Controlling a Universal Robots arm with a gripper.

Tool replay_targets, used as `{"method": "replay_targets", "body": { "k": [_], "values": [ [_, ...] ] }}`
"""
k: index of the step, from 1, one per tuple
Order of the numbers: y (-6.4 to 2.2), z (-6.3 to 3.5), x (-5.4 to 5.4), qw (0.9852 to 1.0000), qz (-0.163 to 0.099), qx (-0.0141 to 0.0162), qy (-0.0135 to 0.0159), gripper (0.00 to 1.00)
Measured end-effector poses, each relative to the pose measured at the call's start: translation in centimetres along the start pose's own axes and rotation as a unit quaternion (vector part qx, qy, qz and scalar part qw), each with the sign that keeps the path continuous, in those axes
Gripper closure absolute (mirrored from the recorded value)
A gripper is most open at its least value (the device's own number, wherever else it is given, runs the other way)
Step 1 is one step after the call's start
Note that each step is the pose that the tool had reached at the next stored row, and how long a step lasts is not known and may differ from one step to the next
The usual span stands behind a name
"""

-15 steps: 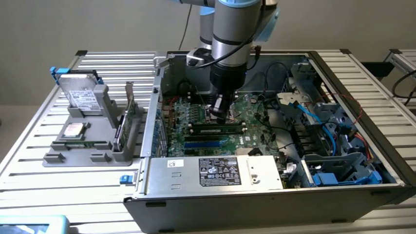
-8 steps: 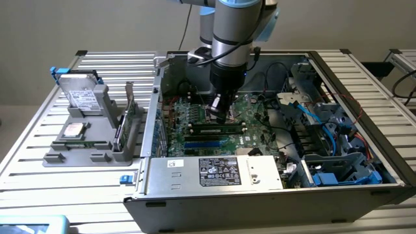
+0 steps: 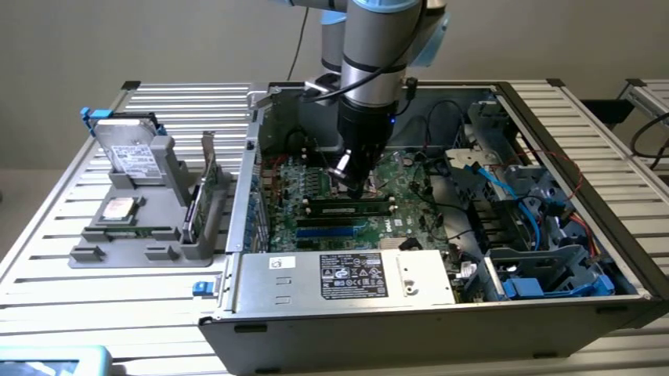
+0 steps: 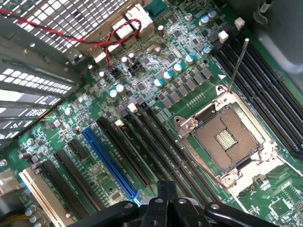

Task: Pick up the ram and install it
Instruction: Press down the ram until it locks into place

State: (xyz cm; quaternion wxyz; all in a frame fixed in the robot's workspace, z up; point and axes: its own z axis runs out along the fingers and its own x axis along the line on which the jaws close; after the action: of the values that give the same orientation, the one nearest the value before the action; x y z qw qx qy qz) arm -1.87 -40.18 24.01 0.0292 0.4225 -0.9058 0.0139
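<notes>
The ram [image 3: 350, 210], a thin green stick with black chips, stands on edge in a memory slot of the motherboard [image 3: 313, 184] inside the open computer case [image 3: 418, 309]. My gripper [image 3: 352, 186] hangs straight above the middle of the ram, its tip at or just over the stick's top edge; contact cannot be told. In the wrist view the gripper [image 4: 165, 189] is shut, with nothing between the black fingers. The long dark memory slots [image 4: 158, 142] run straight under it, beside the bare CPU socket [image 4: 225, 139].
A grey holder [image 3: 89, 254] at the exterior view's left carries a silver hard drive [image 3: 131, 153] and a tall green expansion card [image 3: 212, 192]. The power supply [image 3: 340, 278] sits at the case's front. Blue and black cables [image 3: 491, 176] and drive bays [image 3: 544, 266] crowd the right.
</notes>
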Motion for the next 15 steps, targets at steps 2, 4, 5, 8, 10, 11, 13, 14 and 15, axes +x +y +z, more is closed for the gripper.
{"method": "replay_targets", "body": {
  "k": [2,4,5,8,10,11,13,14,15],
  "values": [
    [0.00,0.00,0.00,0.9999,0.015,-0.0010,0.0000,0.89],
    [0.00,0.00,0.00,0.9996,0.029,-0.0018,0.0000,0.89],
    [0.00,0.00,0.00,0.9994,0.036,-0.0023,0.0000,0.89],
    [0.00,0.00,0.00,0.9984,0.056,-0.0036,0.0000,0.89],
    [0.00,0.00,0.00,0.9975,0.070,-0.0045,0.0001,0.89],
    [0.00,0.00,0.00,0.9970,0.077,-0.0050,0.0001,0.89],
    [0.00,0.00,0.00,0.9958,0.091,-0.0059,0.0000,0.89],
    [0.00,0.00,0.00,0.9952,0.098,-0.0063,0.0001,0.89],
    [0.00,0.00,0.00,0.9945,0.104,-0.0068,0.0000,0.89]
  ]
}}
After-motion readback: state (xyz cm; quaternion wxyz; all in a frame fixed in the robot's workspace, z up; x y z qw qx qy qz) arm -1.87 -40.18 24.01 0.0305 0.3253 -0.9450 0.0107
